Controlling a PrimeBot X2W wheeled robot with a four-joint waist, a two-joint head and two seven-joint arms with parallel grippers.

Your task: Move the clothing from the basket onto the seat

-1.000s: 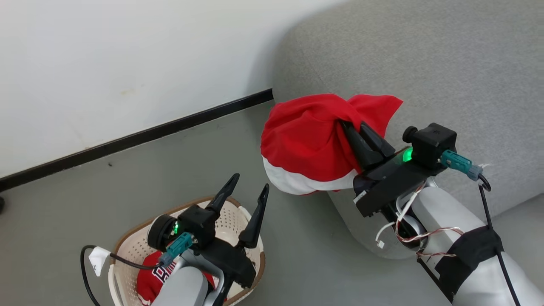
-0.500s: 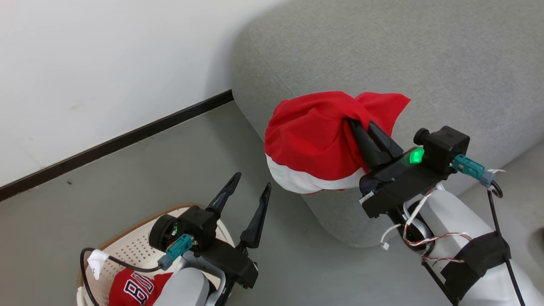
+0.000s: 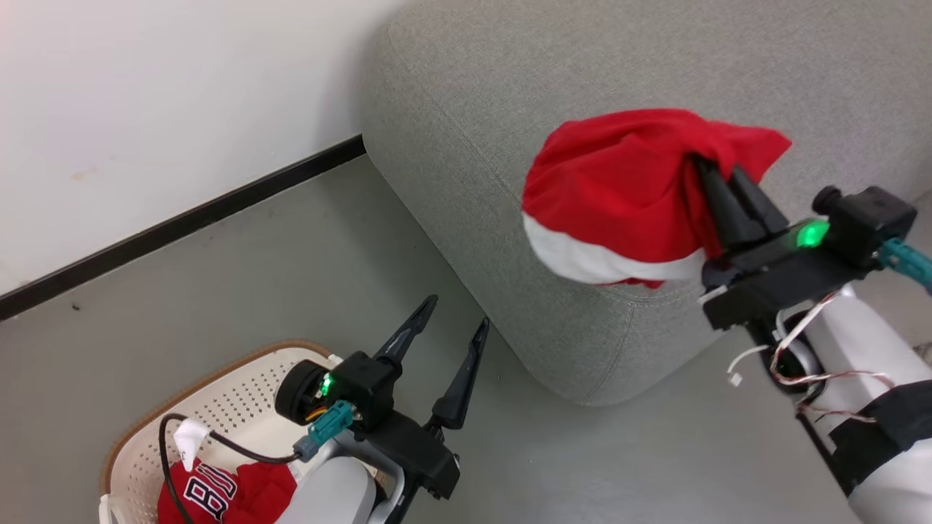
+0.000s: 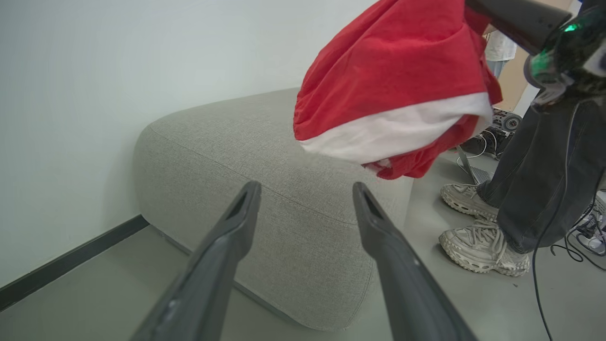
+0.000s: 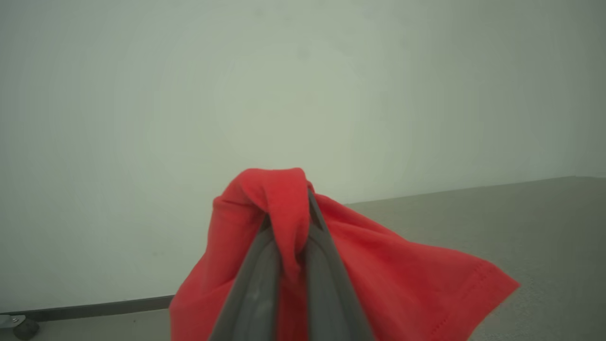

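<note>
Clamped tight, the right gripper [image 3: 717,175] holds the plain bright red garment with a white stripe [image 3: 611,189], bunched and dangling to its left over the near corner of the big grey fabric seat [image 3: 466,145]; open cushion lies beyond, toward the wall; the left gripper [image 3: 459,311] gapes empty above the cream perforated plastic basket [image 3: 240,378], the lettered red jersey [image 3: 211,495] inside

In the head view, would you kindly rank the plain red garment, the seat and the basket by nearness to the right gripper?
1. The plain red garment: pinched in the right gripper.
2. The seat: close below it.
3. The basket: on the floor, far lower left.
</note>
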